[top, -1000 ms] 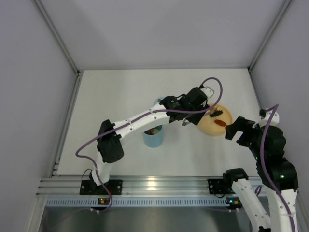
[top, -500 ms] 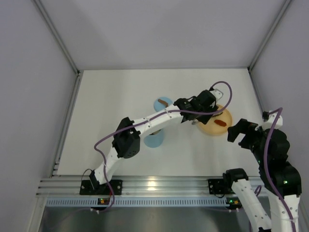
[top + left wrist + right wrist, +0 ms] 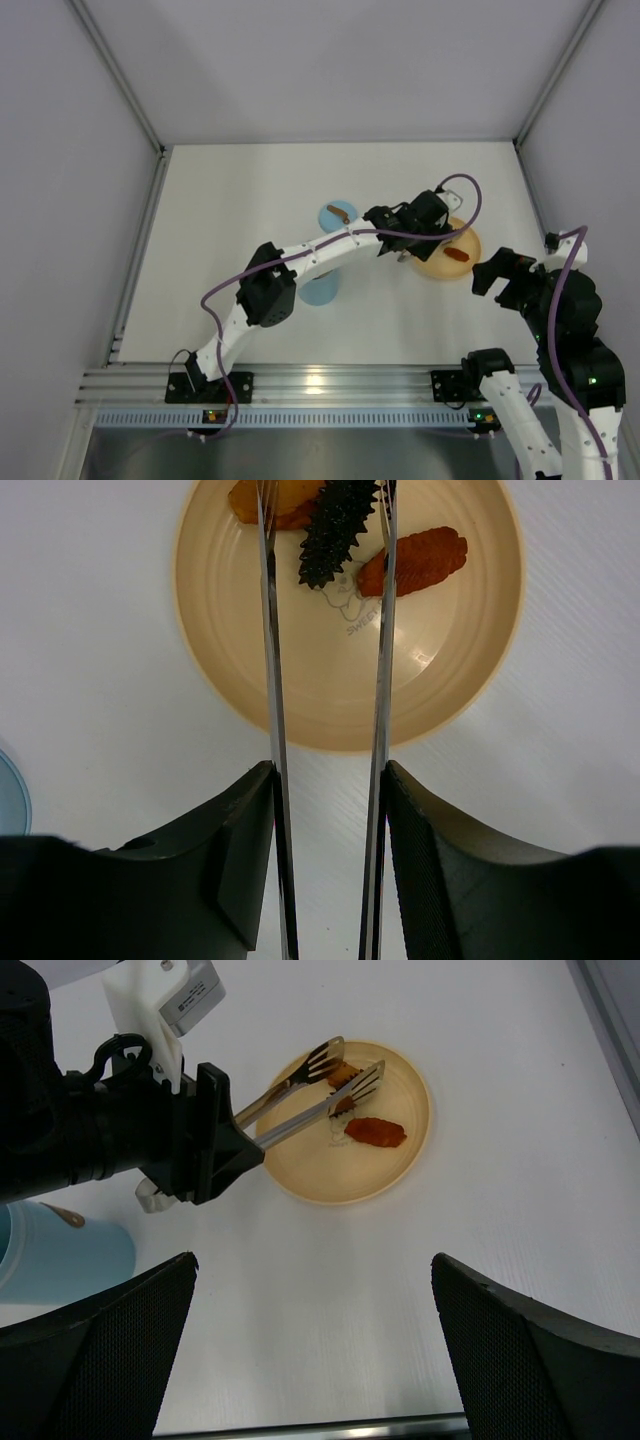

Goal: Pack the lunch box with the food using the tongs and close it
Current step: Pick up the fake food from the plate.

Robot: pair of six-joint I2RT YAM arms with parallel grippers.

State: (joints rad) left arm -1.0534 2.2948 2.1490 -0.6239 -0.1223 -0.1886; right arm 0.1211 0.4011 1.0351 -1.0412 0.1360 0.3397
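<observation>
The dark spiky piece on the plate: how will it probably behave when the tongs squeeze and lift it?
The dark spiky piece is small, so probably light. Its ridged surface should give the tongs some bite, so slipping seems unlikely. It lies flat and long on the plate beside an orange piece, so it may nudge that neighbour rather than roll.

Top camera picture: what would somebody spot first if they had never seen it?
The long silver tongs, held in the left end effector, stick out over the yellow plate, right of centre in the top view. A spiky black food piece lies between their tips, with a red piece beside it. Left of the plate stands the light blue tub.
</observation>
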